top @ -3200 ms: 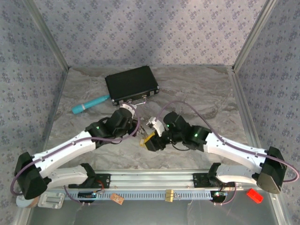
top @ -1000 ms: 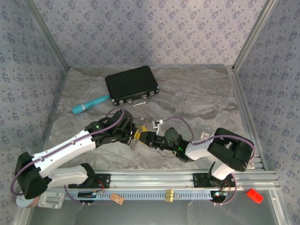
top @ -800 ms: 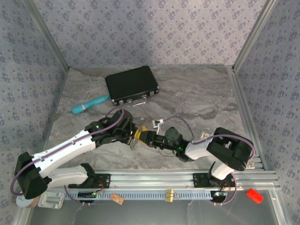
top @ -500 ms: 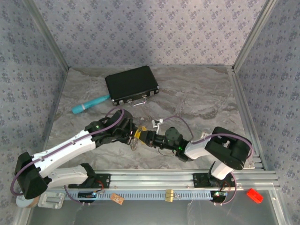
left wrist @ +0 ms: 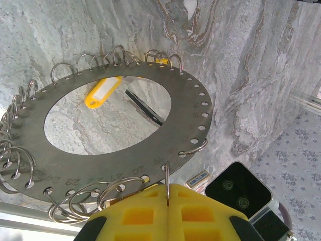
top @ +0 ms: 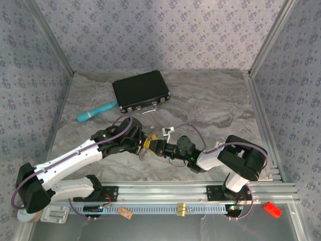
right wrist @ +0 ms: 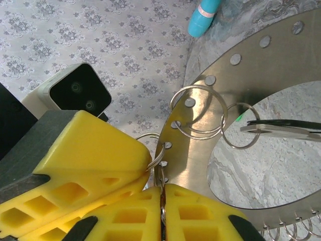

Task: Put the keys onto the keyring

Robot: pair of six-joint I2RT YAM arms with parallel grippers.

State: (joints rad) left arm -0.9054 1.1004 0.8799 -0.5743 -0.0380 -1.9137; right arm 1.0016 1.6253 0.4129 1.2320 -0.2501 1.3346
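Over the grey marbled desk, the keyring hangs tilted between both arms. The left gripper has its jaws pinched on a split ring at the near rim, and the right gripper clamps a split ring alongside. A yellow key tag and a slim dark object show through its hole, beyond both.

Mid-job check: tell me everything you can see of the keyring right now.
The keyring is a flat grey metal disc with a wide centre hole. Small punched holes, some numbered, run round its rim, and many thin wire split rings hang from them. It looks held tilted off the marbled table, with split rings at its rim clamped by the left gripper and the right gripper, whose yellow fingers are shut close together.
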